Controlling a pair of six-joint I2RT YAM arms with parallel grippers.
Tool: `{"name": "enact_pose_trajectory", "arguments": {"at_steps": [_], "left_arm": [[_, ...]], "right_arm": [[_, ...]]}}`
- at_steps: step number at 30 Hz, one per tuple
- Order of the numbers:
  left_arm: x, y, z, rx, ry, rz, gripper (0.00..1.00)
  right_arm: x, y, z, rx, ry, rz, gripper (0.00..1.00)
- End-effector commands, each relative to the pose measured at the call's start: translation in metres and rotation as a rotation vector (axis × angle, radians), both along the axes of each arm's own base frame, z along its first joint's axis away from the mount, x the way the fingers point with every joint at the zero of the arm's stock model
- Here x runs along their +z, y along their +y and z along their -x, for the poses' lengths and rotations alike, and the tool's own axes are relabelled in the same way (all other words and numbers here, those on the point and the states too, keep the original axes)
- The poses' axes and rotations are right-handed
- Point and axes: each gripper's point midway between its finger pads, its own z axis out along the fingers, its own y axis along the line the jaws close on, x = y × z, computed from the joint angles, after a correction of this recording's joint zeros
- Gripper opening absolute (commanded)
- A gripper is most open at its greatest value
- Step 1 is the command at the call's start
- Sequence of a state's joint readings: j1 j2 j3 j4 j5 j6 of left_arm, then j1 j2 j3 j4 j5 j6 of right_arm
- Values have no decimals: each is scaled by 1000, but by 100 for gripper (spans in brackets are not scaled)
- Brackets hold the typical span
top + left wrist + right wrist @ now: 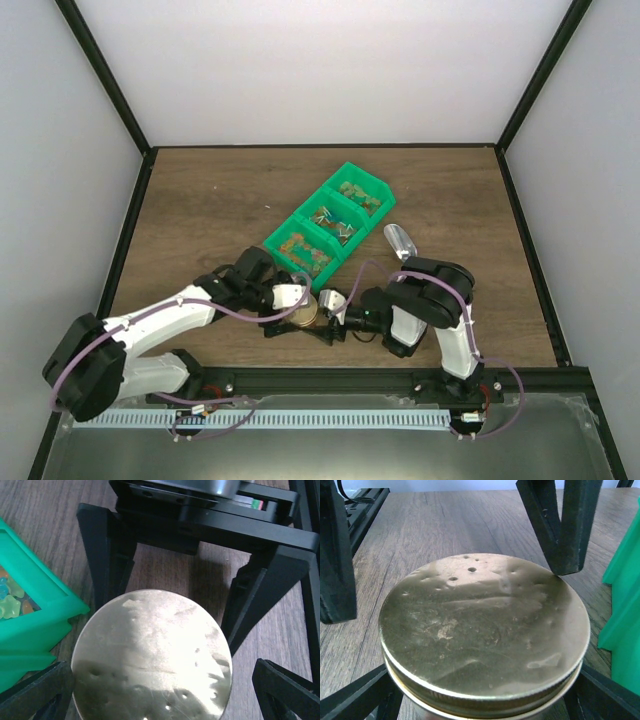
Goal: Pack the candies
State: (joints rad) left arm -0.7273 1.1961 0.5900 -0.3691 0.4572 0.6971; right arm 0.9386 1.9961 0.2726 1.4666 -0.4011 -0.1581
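Observation:
The candies [311,251] lie in a green three-compartment bin [352,167]; a few candies [11,603] show at the left wrist view's edge. A jar with a dented gold lid [304,314] [152,655] [482,630] stands on the table in front of the bin. My left gripper [290,300] [162,680] straddles the lid, open, with a gap on the right side only. My right gripper [331,305] [482,680] straddles the jar from the opposite side. Its fingers [250,595] sit close against the jar below the lid, and whether they touch it is hidden. A metal scoop [400,240] lies right of the bin.
The green bin's corner [45,620] [625,605] stands just beside the jar. The black frame rail [380,378] runs along the near table edge. Bare wood [200,200] stretches left of the bin and beyond it.

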Motion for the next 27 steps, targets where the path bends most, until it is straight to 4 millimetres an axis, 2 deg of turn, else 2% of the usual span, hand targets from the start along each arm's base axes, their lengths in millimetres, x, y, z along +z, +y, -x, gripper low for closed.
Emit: {"name": "enact_pose_trajectory", "arguments": {"at_steps": [1, 9, 17, 20, 24, 27], "left_arm": [[-1, -4, -5, 30, -5, 16, 100], [-13, 0, -4, 38, 9, -18, 99], [-13, -4, -6, 22, 13, -19, 88], [-16, -3, 0, -30, 13, -29, 87], [-22, 2, 2, -103, -17, -83, 86], [-27, 5, 2, -162, -9, -150, 91]], "right_arm": [[9, 1, 4, 21, -32, -28, 85], [9, 1, 7, 26, -30, -25, 85], [8, 1, 9, 38, -28, -22, 84], [9, 1, 12, 56, -36, -23, 82], [10, 2, 16, 80, -49, -27, 79], [9, 2, 18, 87, -50, -22, 79]]}}
